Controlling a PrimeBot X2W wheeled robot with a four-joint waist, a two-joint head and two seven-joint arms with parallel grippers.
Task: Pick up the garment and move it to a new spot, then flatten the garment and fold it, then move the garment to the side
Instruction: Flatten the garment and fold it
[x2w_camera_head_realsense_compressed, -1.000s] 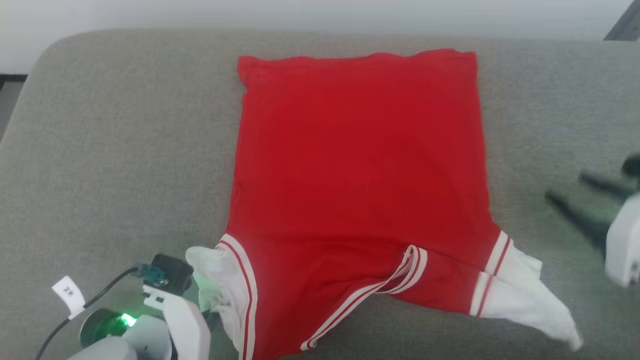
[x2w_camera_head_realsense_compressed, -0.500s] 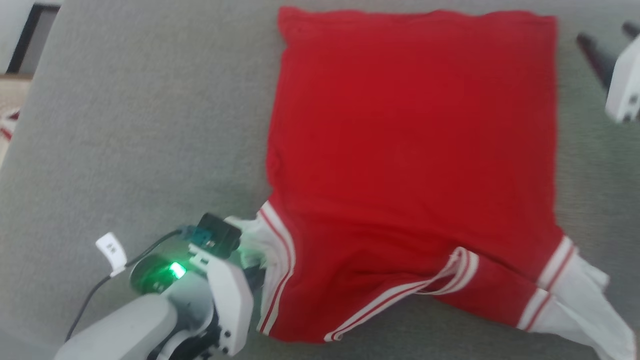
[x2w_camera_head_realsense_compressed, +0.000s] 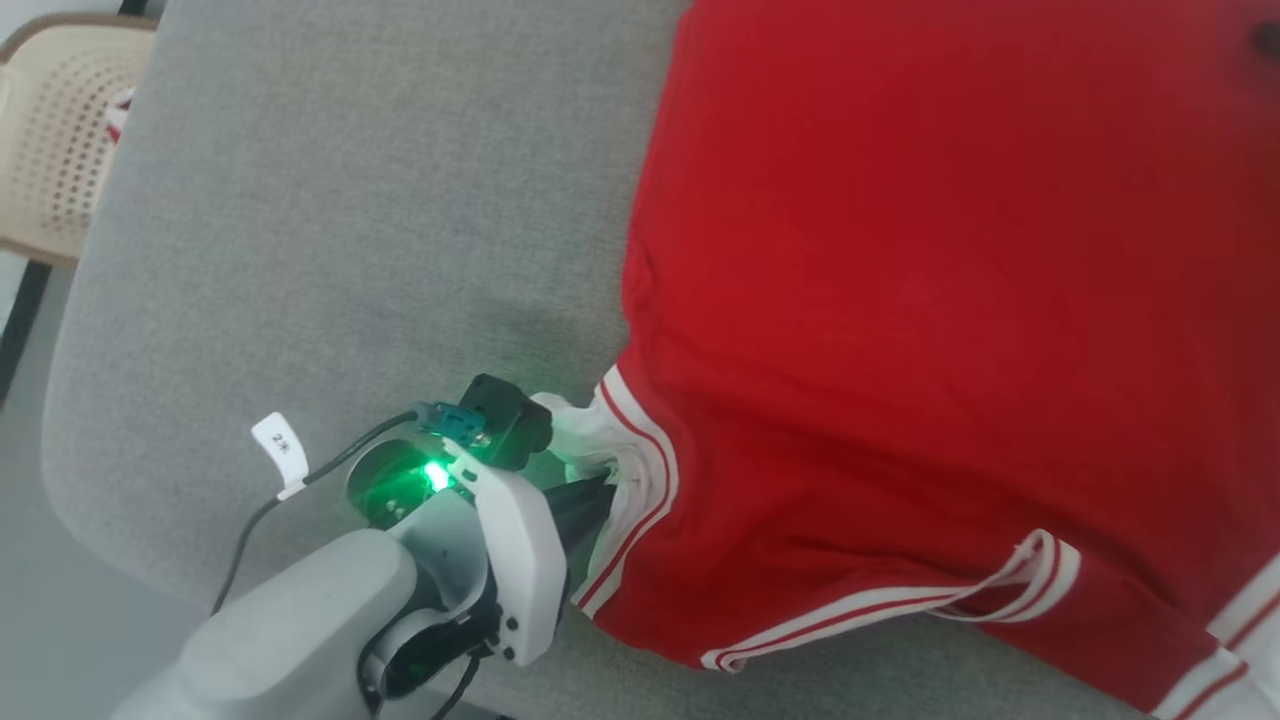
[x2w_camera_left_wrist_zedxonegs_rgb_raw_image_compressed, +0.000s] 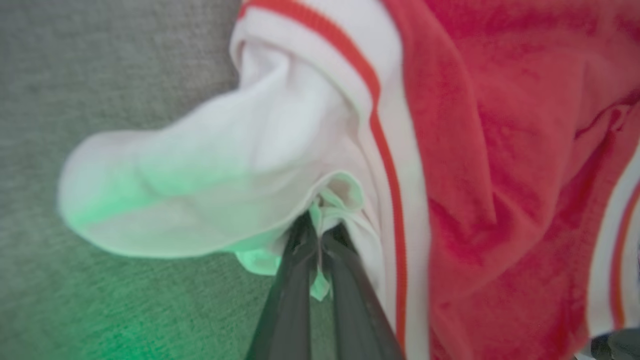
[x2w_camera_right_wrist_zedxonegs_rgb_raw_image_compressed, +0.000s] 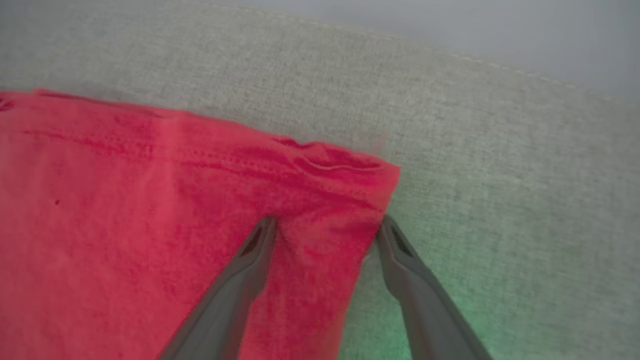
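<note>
Pinching a bunched fold of the white sleeve (x2w_camera_left_wrist_zedxonegs_rgb_raw_image_compressed: 200, 165), the left tool (x2w_camera_left_wrist_zedxonegs_rgb_raw_image_compressed: 321, 231) is pressed together, while the right tool (x2w_camera_right_wrist_zedxonegs_rgb_raw_image_compressed: 326, 222) is spread astride the hem corner (x2w_camera_right_wrist_zedxonegs_rgb_raw_image_compressed: 370, 175) of the garment (x2w_camera_head_realsense_compressed: 900, 250), which is laid out on the grey cushion (x2w_camera_head_realsense_compressed: 350, 200). The corner is best closed upon fully before both ends are drawn apart evenly.
</note>
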